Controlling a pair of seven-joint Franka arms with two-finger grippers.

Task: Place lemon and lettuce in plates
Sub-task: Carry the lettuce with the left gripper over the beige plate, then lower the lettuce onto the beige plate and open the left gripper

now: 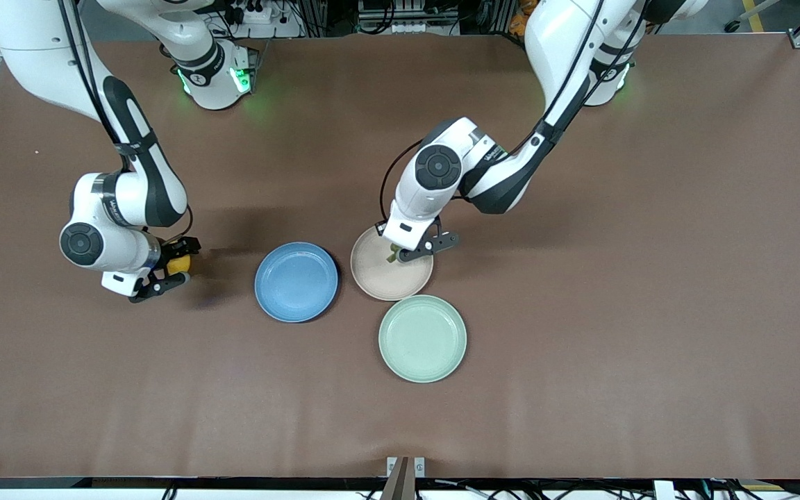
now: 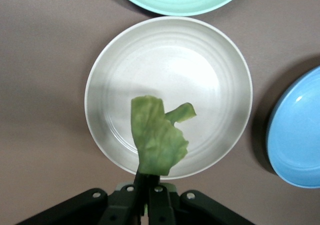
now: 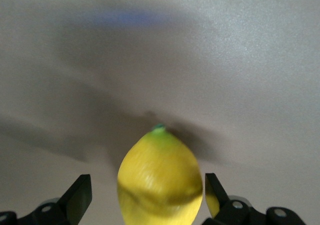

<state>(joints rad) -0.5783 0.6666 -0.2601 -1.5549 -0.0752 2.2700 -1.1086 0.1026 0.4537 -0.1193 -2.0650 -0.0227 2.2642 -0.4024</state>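
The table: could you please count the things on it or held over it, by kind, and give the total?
Plates: 3 (blue plate, beige plate, green plate)
Lemon: 1 (lemon)
Lettuce leaf: 1 (lettuce)
Total: 5
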